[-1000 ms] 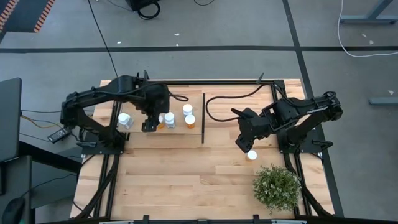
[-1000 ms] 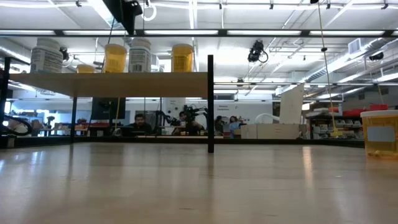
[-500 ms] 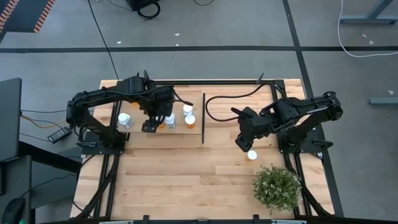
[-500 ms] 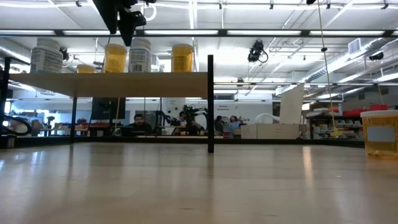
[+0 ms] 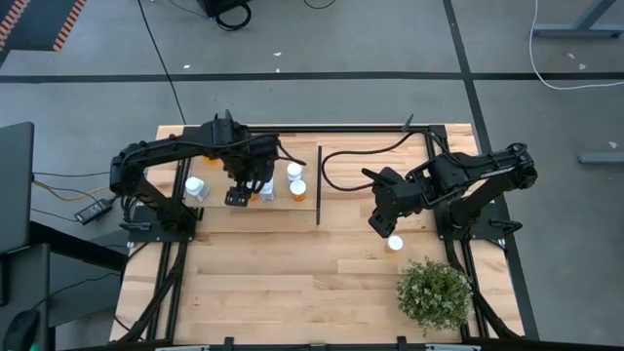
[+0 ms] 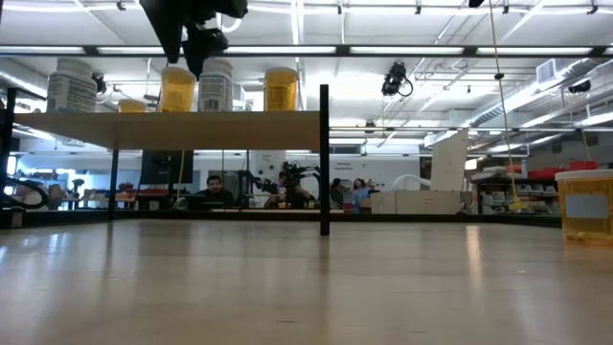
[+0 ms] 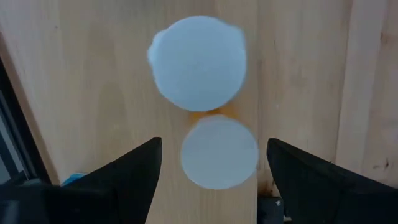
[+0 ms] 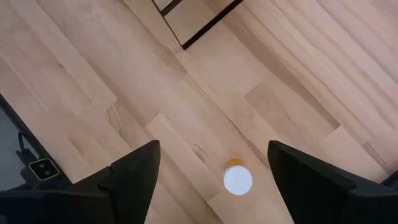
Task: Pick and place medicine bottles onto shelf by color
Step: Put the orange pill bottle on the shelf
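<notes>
The shelf (image 5: 255,213) is sitting toward the back left of the surface (image 5: 292,283), with its upright divider (image 5: 318,185) standing along its right edge. Several medicine bottles (image 5: 295,181) are standing on the shelf, left of the divider. The left gripper (image 5: 237,198) is hanging over them. One bottle (image 5: 395,244) is standing alone on the surface, right of the divider, just beside the right gripper (image 5: 380,226). The plant (image 5: 434,295) is sitting at the front right corner.

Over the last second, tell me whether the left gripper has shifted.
Yes. In the low view the left gripper has moved down toward the light-wood shelf, open above the capped bottles.
</notes>
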You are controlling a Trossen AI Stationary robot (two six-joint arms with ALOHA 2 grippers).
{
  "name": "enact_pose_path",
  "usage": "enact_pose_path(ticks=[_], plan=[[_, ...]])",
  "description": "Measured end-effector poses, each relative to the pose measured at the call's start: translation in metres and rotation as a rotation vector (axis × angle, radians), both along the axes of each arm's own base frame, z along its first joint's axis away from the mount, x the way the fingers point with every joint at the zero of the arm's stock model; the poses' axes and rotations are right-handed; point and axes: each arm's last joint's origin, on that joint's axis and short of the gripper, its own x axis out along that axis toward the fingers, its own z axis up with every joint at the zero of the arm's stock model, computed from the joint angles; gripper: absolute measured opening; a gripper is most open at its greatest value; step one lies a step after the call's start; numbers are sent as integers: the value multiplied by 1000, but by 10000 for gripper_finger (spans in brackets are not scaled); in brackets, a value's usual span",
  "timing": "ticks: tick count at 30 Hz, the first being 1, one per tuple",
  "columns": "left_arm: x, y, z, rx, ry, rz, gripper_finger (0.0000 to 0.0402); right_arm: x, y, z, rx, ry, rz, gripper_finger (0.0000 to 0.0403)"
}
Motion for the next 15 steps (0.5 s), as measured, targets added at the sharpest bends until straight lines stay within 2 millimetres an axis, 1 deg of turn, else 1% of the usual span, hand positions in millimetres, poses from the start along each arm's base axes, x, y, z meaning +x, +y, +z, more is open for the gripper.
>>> enact_pose_path(ticks=[5,9,15], plan=[[3,2,-3,-4,10,6,296,0,0,0,-5,-2,-2,303],[3,0,-6,-39,36,14,295,0,0,0,-5,-2,-2,303],[4,1,-6,-27,34,31,295,0,0,0,-6,-2,-1,303]])
